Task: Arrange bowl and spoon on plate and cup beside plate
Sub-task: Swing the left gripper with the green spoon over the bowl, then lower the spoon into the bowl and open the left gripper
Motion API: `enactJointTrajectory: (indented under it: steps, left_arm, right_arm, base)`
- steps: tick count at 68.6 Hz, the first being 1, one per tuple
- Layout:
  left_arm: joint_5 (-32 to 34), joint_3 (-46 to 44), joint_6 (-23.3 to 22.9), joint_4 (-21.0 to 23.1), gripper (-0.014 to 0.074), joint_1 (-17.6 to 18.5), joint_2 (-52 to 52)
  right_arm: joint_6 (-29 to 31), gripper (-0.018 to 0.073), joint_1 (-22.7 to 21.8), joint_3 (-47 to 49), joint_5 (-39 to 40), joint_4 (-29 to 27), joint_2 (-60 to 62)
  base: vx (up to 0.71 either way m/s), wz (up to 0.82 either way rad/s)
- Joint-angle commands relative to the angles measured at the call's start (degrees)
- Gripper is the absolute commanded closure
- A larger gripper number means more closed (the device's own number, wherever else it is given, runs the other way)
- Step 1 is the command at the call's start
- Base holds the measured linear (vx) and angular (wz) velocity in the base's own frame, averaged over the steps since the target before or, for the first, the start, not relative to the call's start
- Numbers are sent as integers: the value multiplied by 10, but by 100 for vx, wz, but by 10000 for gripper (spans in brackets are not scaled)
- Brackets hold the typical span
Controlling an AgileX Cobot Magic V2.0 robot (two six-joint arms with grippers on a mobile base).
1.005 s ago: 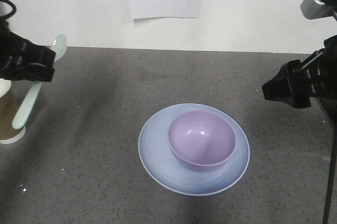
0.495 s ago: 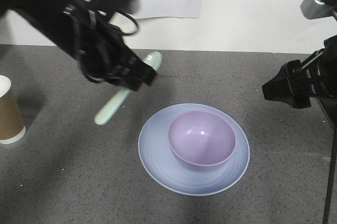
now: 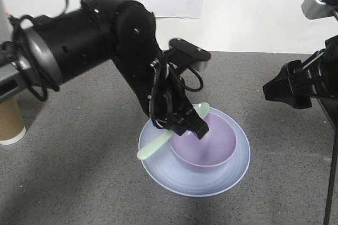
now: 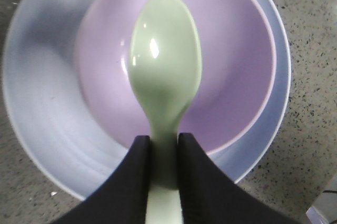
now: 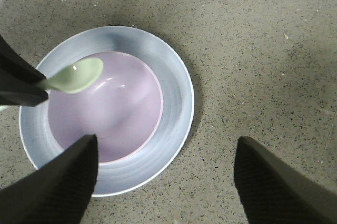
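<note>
Spoon [image 3: 156,150], pale mint green, is pinched in the left gripper [image 3: 191,125] at the centre of the front view. Its oval head is over the lavender bowl [image 3: 214,146] and its handle points to the lower left. The bowl rests inside the pale blue plate [image 3: 232,178] on a grey speckled table [image 3: 79,188]. The brown paper cup [image 3: 10,122] stands upright at the far left edge, well apart from the plate. The right gripper [image 3: 274,92] hangs at the right edge, away from everything.

In the left wrist view, 2 black fingers [image 4: 134,182] at bottom centre are clamped on the spoon's neck. The head fills the middle of the frame, over the bowl's hollow. Whether it touches the bowl cannot be told.

In the right wrist view, 2 dark fingers [image 5: 58,182] sit at the lower left and lower right, spread wide and holding nothing. Plate and bowl lie in the left half.

As a judgement, the bowl is placed, the spoon is close to release, and the cup is untouched.

Count: 1 spoon, 1 bowl, 1 plate, 1 cup.
</note>
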State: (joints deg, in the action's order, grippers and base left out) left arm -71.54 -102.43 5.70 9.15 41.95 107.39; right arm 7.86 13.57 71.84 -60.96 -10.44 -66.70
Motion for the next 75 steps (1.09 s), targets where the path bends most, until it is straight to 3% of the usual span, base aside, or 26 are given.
enactJointTrajectory:
  steps: [1,48,75]
  left_arm:
    - [6,-18,0,7,604,9,-20]
    - [40,-18,8,7,586,18,13]
    - [64,-18,8,7,451,18,13]
  right_arm:
    - [2,32,-2,13,32,-3,11]
    - [2,32,-2,13,30,-3,11]
    - [2,32,-2,13,30,-3,11]
  base:
    - [0,0]
    - [0,0]
    - [0,0]
